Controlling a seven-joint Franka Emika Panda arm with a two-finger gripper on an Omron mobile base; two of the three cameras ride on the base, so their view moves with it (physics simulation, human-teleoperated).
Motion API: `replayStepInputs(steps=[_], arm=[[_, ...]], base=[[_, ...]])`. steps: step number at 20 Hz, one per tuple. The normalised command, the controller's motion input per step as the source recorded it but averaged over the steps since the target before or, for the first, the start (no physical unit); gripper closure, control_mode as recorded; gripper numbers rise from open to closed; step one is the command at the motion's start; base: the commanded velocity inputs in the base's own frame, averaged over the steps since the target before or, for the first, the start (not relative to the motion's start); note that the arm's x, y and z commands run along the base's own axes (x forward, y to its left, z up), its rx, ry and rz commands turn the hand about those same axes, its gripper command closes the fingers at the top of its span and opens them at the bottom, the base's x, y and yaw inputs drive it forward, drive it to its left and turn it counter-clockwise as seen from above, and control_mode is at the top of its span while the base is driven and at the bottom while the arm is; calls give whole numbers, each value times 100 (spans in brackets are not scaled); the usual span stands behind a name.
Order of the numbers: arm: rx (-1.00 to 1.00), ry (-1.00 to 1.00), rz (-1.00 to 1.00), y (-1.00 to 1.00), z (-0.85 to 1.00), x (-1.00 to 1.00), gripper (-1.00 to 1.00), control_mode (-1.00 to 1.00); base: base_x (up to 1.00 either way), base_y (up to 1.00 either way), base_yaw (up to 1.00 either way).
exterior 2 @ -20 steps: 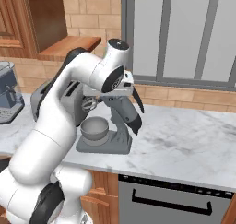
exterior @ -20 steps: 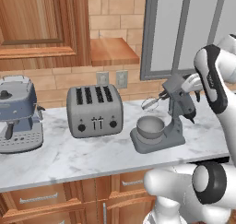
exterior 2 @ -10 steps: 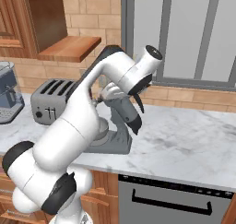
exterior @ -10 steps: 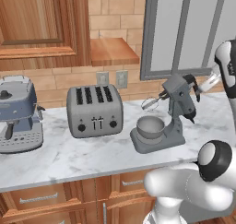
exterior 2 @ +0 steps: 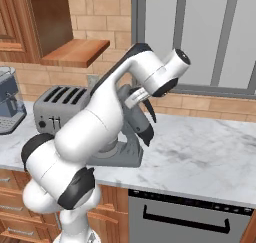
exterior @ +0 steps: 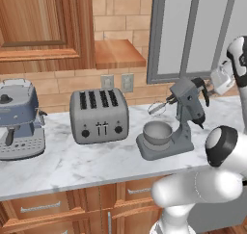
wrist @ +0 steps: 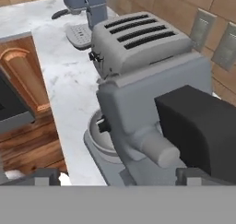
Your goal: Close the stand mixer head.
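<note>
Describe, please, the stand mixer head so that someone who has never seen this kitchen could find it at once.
On the marble counter below the brick wall, three appliances stand in a row: a blue-grey espresso machine, a silver toaster, then a grey stand mixer. The stand mixer head is its rounded grey top, tilted up, with a wire whisk above the bowl.

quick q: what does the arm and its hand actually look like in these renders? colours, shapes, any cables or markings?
Glossy white arm of rounded tubular links with dark grey-black joint caps, one showing as a round disc in the left base view. The hand has a white body and two slim dark fingers. No cables or markings are visible.
</note>
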Motion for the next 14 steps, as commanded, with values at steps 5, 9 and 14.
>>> replayStepInputs(steps=[5, 9, 14], arm=[[-1, -3, 21, 14, -35, 60, -100, -100], [-3, 0, 15, 42, -74, 84, -100, -100], [0, 0, 21, 98, -100, 22, -100, -100]], base=[[0, 0, 0], [0, 0, 0], [0, 0, 0]])
